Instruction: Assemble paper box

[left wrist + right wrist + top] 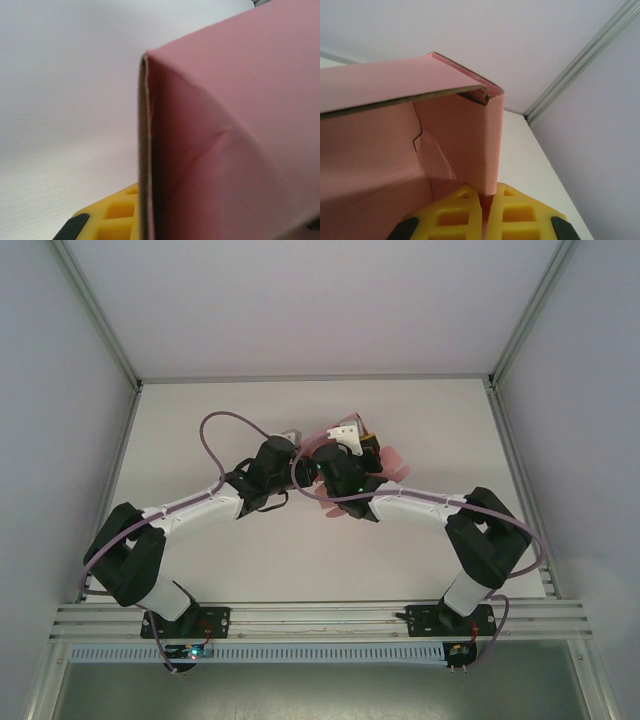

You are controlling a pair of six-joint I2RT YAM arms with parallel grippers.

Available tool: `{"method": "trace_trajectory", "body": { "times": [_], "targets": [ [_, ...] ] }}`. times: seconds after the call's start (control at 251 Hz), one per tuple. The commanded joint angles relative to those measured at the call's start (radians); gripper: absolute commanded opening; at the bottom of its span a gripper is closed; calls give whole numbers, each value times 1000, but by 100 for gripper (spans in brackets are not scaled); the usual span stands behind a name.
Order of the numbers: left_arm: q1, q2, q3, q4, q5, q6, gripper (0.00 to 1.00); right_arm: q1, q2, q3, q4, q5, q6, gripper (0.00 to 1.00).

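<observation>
Pink card forms the paper box [395, 150], held above the desk [200, 420], its open inside showing creased card. The right claw [486, 210] pinches one wall and the left claw [136, 216] closes on a folded edge. The long axis apparently runs claw to claw.

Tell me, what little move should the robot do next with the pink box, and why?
Probably nudge the right end effector inward to close the corner of the top flap. Its yellow fingers are shut on a wall of the paper box, the left end effector seems shut on another edge, and that corner gapes untucked.
</observation>
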Motion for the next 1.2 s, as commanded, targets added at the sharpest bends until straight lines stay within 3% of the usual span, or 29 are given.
{"method": "trace_trajectory", "body": {
  "times": [0.0, 0.451, 0.643, 0.866, 0.954, 1.197],
  "targets": [
    [9, -24, 22, -145, -66, -64, 0, -96, 19, -5, -59, 255, -6, 0],
    [9, -12, 35, -240, -169, -131, 0, -152, 38, -9, -76, 341, -29, 0],
    [13, -11, 48, -408, -403, -181, 0, -169, 8, -14, -115, 376, -10, 0],
    [15, 27, 73, -529, -500, -257, 0, -177, -2, -10, -173, 358, 53, 0],
    [15, 38, 85, -513, -489, -230, 0, -177, -25, -20, -177, 269, 93, 0],
    [11, 52, 50, -203, -216, -87, 0, -132, -121, -90, 5, -265, 141, 9]
  ]
}}
